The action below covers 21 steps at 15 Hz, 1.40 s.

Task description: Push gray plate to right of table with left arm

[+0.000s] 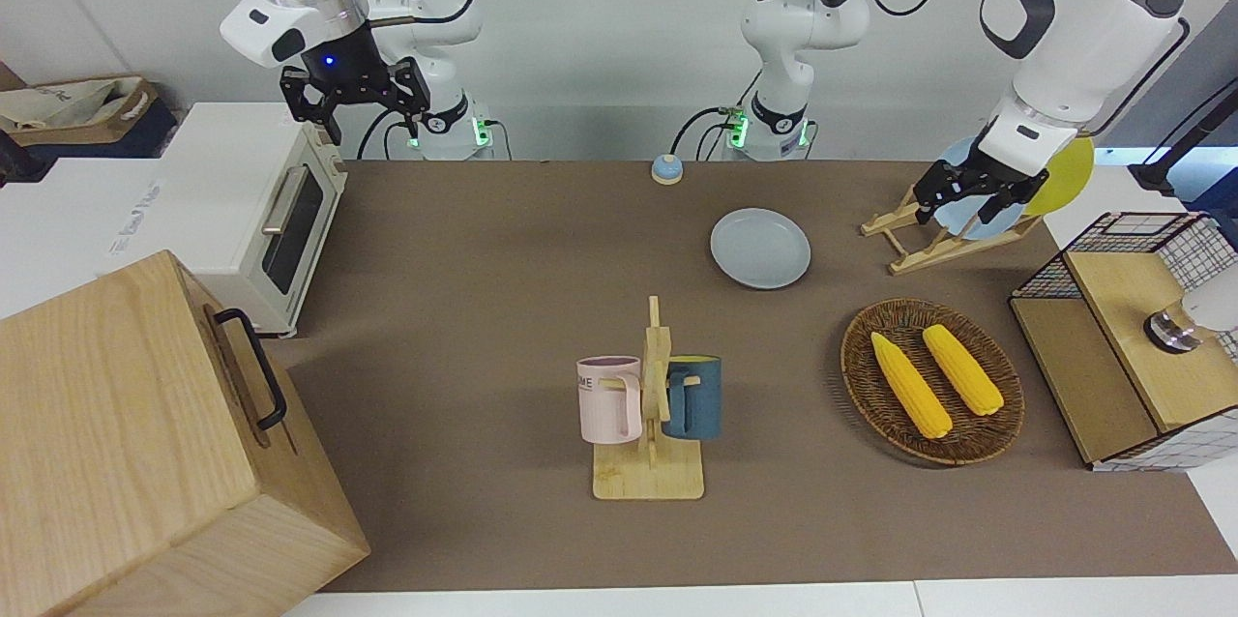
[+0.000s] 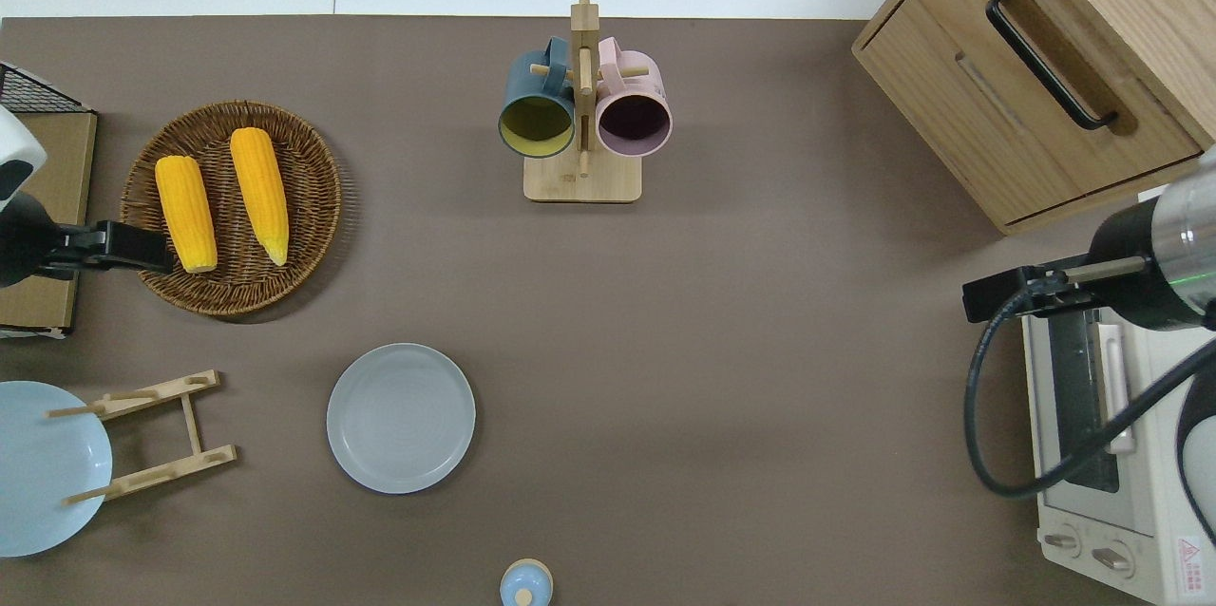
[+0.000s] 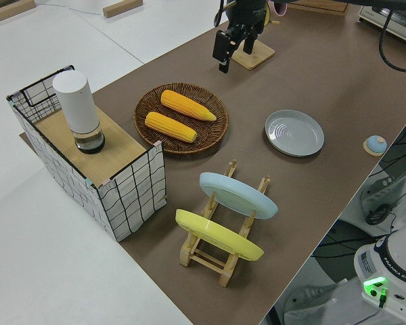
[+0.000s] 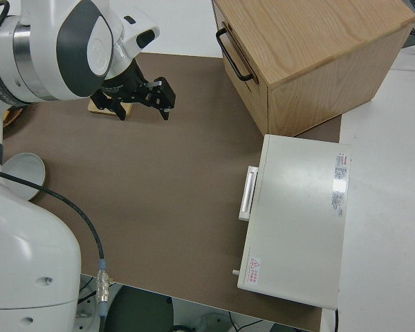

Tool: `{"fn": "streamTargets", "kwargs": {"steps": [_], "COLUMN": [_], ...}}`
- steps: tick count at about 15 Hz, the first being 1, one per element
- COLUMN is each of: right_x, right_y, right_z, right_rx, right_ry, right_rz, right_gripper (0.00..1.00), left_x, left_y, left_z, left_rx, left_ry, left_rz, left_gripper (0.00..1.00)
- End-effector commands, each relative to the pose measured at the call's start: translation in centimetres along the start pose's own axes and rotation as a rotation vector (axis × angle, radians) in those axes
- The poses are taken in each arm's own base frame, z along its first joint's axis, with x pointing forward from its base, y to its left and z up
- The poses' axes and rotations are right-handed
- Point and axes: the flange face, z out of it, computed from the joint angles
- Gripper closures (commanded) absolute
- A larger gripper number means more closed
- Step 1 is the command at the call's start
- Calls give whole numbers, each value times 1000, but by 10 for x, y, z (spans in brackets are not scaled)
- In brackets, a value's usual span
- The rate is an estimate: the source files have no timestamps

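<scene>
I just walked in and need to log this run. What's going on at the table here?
Nothing is being handled yet. The gray plate lies flat on the table, untouched, nearer to the robots than the corn basket and beside the wooden plate rack. The left gripper hangs in the air over the edge of the corn basket, holding nothing, well apart from the gray plate. The right arm is parked with its gripper open. The push has not started.

sky-blue plate (image 2: 43, 468) — cut by overhead edge | bell (image 2: 525, 584) — cut by bottom edge | toaster oven (image 2: 1111, 473) — partly hidden
</scene>
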Motion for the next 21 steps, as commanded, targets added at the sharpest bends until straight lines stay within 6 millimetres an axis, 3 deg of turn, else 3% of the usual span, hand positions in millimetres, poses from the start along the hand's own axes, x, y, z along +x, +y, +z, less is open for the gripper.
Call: {"fn": "streamTargets", "kwargs": {"steps": [1, 15, 21], "right_x": [-3, -3, -3], "right_y": [2, 2, 2], "right_z": [-3, -2, -2], "right_rx": [10, 10, 10], "right_ry": [-5, -5, -7], "right_rz": [2, 2, 2], "right_gripper": [17, 17, 17], "left_x": [0, -6, -12], "left_y": [-1, -7, -9], "left_z": [10, 20, 37], "left_rx": [-7, -15, -17], "left_ry": [-16, -41, -70], "left_rz": [8, -3, -7], "left_gripper": [0, 0, 2]}}
